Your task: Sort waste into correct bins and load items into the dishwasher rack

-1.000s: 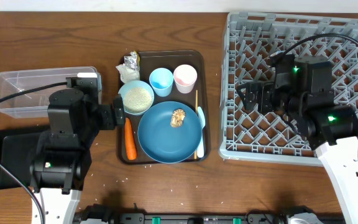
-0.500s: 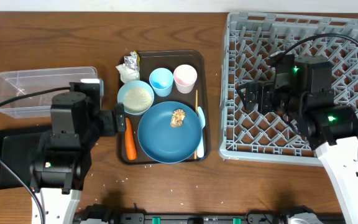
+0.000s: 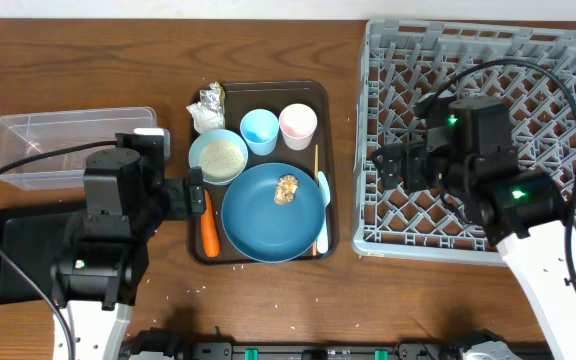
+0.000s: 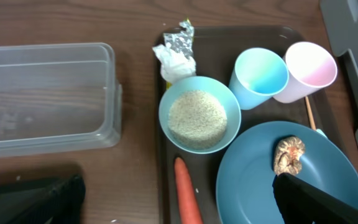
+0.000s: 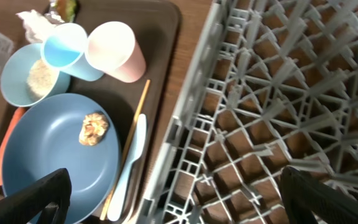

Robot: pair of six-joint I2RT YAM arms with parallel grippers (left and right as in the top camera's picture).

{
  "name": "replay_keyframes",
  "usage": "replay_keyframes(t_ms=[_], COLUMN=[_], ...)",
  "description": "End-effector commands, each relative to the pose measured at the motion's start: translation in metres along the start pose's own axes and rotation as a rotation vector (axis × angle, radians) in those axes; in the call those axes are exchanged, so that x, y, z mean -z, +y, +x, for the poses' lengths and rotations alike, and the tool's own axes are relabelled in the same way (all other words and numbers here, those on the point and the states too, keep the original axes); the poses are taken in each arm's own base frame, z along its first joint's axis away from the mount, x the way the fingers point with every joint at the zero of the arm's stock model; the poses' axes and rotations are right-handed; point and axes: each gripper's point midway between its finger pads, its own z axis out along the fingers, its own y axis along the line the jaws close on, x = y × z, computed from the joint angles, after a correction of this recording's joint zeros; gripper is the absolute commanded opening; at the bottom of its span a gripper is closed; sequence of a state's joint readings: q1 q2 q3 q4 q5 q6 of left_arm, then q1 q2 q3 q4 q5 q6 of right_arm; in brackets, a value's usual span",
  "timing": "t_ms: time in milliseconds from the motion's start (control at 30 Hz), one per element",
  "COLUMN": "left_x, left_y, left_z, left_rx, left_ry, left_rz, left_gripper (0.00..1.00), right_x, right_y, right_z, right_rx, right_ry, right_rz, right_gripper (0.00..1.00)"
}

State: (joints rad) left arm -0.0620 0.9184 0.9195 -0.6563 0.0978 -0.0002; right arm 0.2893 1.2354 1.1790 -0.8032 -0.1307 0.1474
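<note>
The dark brown serving tray (image 3: 323, 100) holds a white napkin (image 3: 206, 118), a foil wrapper (image 3: 211, 97), a bowl of rice (image 3: 218, 156), a light blue cup (image 3: 259, 130), a pink cup (image 3: 297, 125) and a blue plate (image 3: 263, 222) with a brown food lump (image 3: 287, 189). It also holds a carrot (image 3: 208, 225), a spoon (image 3: 321, 212) and a chopstick (image 3: 315, 165). My left gripper (image 3: 193, 190) is open above the carrot's (image 4: 185, 193) top end. My right gripper (image 3: 388, 165) is open and empty over the left edge of the grey rack (image 3: 488, 60).
A clear tub (image 3: 68, 140) stands at the left, with the black tray (image 3: 13, 255) in front of it, partly under my left arm. Loose rice grains (image 3: 193, 295) lie on the table in front of the serving tray.
My left gripper has moved right and slightly toward the front, to the carrot. My right gripper has moved slightly toward the front, still over the left part of the rack.
</note>
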Motion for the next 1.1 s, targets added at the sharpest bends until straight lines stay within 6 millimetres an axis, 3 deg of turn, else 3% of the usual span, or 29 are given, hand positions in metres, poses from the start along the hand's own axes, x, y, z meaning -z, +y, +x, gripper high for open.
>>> replay_keyframes(t_ms=[0, 233, 467, 600, 900, 1067], left_x=[0.000, 0.010, -0.001, -0.008, -0.003, -0.006], left_y=[-0.005, -0.005, -0.011, -0.032, -0.088, -0.097], left_z=[0.005, 0.009, 0.040, 0.047, 0.062, 0.062], left_rx=[0.000, -0.009, -0.017, -0.062, -0.186, -0.195], left_ry=[-0.013, -0.051, 0.007, 0.036, 0.077, 0.081], left_rz=[0.029, 0.032, 0.052, 0.109, 0.288, 0.326], left_gripper=[0.98, 0.98, 0.98, 0.98, 0.98, 0.98], right_x=[-0.001, 0.000, -0.002, -0.007, -0.009, -0.009], right_y=[0.001, -0.002, -0.002, -0.003, -0.003, -0.005], right_z=[-0.002, -0.003, -0.001, 0.002, 0.000, 0.000], right_rx=[0.033, 0.007, -0.032, -0.129, -0.130, -0.130], right_ry=[-0.011, -0.016, -0.004, 0.013, 0.006, 0.004], right_rz=[0.028, 0.045, 0.046, 0.051, 0.049, 0.062], right_gripper=[0.99, 0.99, 0.99, 0.99, 0.99, 0.99])
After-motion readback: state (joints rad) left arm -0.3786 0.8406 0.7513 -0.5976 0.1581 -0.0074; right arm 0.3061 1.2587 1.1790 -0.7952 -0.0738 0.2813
